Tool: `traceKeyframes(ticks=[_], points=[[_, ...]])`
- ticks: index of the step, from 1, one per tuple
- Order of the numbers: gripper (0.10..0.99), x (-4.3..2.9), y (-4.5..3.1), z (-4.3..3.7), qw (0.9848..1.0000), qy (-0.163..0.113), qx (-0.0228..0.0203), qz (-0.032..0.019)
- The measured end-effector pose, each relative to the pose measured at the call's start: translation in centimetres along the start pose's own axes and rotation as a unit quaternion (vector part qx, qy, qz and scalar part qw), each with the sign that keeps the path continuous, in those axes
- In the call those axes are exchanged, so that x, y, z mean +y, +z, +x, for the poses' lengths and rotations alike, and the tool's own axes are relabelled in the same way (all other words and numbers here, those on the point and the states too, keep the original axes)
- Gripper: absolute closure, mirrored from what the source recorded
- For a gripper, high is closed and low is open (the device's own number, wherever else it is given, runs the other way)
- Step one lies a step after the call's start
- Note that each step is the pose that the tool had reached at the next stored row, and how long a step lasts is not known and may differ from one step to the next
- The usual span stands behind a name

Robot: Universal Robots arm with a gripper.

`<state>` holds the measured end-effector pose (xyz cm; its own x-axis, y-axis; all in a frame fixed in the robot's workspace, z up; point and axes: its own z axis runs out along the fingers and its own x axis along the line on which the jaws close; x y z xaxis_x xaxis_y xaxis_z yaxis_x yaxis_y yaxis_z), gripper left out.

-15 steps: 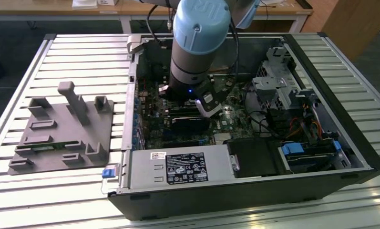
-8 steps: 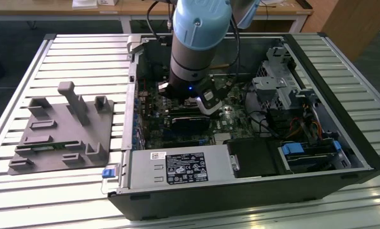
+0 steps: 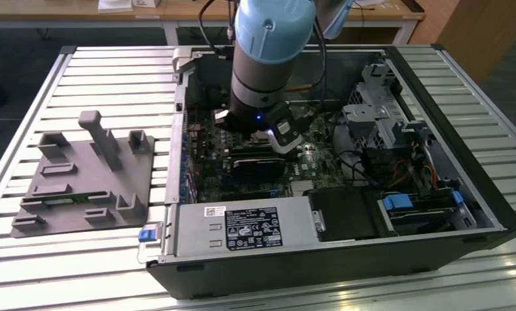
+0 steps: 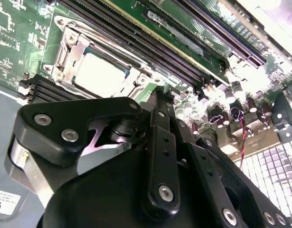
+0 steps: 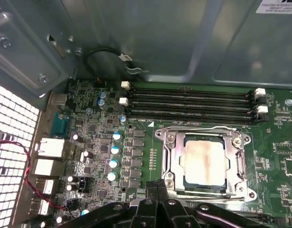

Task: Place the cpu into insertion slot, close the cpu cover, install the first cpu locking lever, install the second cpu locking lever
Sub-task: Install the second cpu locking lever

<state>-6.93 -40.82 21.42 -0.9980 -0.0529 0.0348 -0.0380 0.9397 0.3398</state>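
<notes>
Dull silvery square cpu (image 5: 204,162) seated in black metal-rimmed insertion slot (image 5: 166,161), thin silvery windowed cpu cover (image 5: 241,159) closed over it. Black pincer (image 5: 157,186) fingertips together, empty, beside slot. Levers' state unclear.

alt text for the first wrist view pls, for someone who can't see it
The cpu sits in the insertion slot on a green motherboard, with the silvery cpu cover closed down around it. The black gripper is right next to the socket's edge. Beyond the socket run long black memory slots, then the grey case wall.
</notes>
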Motion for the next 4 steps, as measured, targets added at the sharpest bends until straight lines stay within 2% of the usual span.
traceKeyframes(ticks=[4], points=[[0.980,0.16,-0.44,0.02,1.0000,0.000,0.0000,0.0000]])
